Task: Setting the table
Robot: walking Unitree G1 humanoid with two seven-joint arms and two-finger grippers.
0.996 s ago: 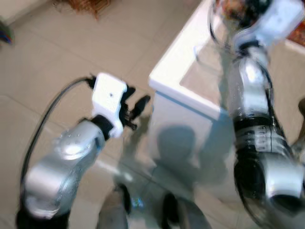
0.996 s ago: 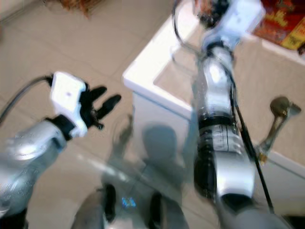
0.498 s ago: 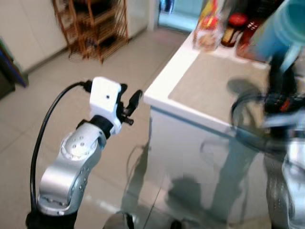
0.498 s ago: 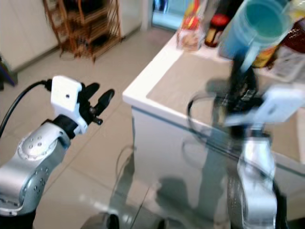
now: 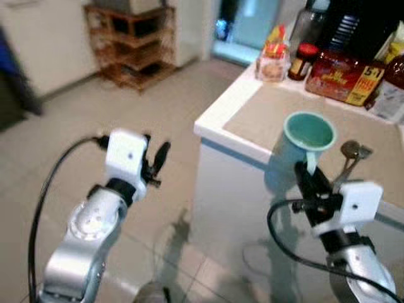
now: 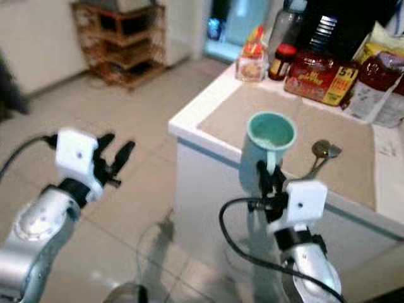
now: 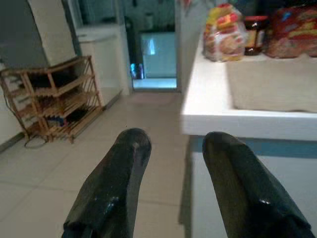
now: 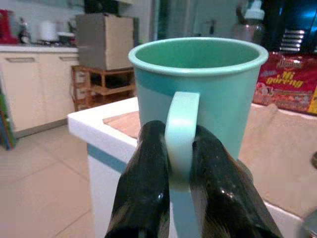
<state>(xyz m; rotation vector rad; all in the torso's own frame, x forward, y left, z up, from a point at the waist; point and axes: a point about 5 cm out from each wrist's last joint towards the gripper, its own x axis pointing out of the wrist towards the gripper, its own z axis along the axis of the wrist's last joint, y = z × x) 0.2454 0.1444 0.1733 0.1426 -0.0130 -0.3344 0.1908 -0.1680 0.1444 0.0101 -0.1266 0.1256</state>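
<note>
The right gripper (image 8: 178, 163) pinches the handle of the teal mug (image 6: 270, 136), held upright above the table (image 6: 189, 129) edge; that thin grip may let it swing or slip; the left gripper (image 7: 173, 163) hangs spread, idle.

Pale tiled floor (image 5: 82, 113). Wooden shelf rack (image 5: 129, 35) upper left against light wall. White counter (image 5: 233, 110) right; bright doorway (image 5: 243, 25) top centre.
</note>
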